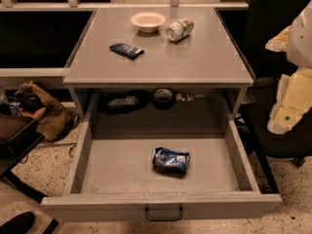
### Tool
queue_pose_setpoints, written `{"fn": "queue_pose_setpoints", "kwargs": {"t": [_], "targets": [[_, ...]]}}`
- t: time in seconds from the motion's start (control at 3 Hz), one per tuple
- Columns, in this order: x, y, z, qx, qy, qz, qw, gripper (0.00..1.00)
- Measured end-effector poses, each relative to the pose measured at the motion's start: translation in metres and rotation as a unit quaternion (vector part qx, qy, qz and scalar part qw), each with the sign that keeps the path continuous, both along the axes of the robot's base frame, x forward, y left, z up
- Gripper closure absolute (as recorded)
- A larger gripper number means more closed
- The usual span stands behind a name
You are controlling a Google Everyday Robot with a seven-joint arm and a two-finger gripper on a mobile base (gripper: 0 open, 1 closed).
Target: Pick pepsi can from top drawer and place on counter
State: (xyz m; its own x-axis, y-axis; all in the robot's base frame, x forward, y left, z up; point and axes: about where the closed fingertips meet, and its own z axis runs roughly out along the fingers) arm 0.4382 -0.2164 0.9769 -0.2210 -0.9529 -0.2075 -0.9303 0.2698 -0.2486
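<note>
Open grey metal top drawer [97, 204] holds dented pepsi can [171, 160]; end effector [294, 97] far right, grip unclear.

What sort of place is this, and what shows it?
Probably an office or lab workspace: a grey counter over its open top drawer holding a pepsi can, on speckled floor; the gripper hangs at right.
</note>
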Motion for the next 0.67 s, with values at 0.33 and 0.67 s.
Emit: {"fn": "queue_pose_setpoints", "kwargs": {"t": [0.33, 0.67], "targets": [[0.000, 0.000, 0.000, 0.000, 0.000, 0.000, 1.0000, 0.00], [0.007, -0.001, -0.041, 0.039, 0.019, 0.010, 0.9990, 0.00]]}}
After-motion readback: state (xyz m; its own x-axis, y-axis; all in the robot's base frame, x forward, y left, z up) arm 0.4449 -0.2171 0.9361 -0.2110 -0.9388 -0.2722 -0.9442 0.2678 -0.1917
